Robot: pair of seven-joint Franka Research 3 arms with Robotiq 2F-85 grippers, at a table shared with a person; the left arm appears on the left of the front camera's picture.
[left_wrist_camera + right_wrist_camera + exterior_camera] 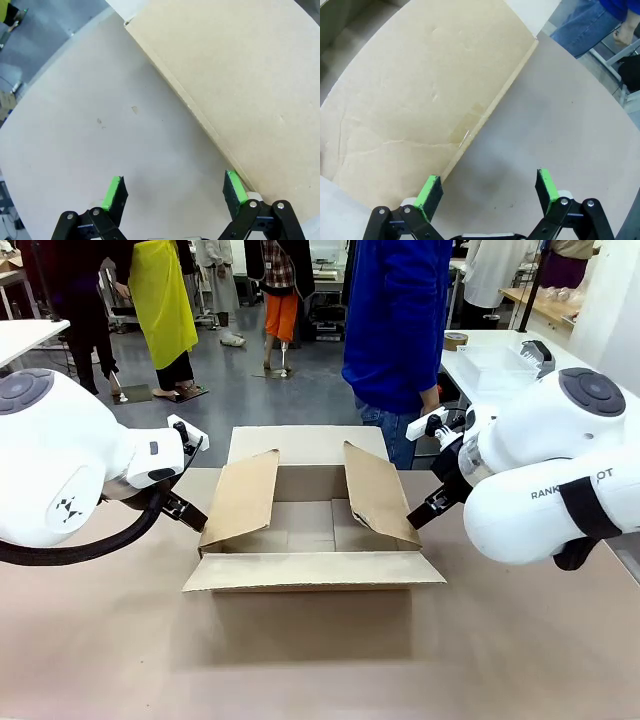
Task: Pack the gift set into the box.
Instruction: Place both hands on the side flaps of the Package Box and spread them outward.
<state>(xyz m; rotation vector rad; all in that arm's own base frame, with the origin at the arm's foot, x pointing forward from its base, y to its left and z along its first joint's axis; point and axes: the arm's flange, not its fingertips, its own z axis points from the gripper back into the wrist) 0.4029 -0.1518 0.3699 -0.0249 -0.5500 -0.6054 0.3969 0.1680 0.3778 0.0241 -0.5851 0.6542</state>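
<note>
The box [310,530] is a shallow brown carton standing open at the table's middle, its inside bare. Its left flap [240,500] and right flap [378,492] slant upward, while the front and back flaps lie flat. My left gripper [190,512] is low beside the left flap and open [174,190], with one green pad [234,186] close to the flap's edge [200,120]. My right gripper [422,512] is beside the right flap and open [487,189], with one pad [429,192] at the flap's lower edge [485,120]. The gift set is out of view.
A person in a blue top [398,320] stands at the far side behind the box. A white table [470,375] at the back right holds a clear container [495,365]. The brown tabletop [300,660] in front of the box is bare.
</note>
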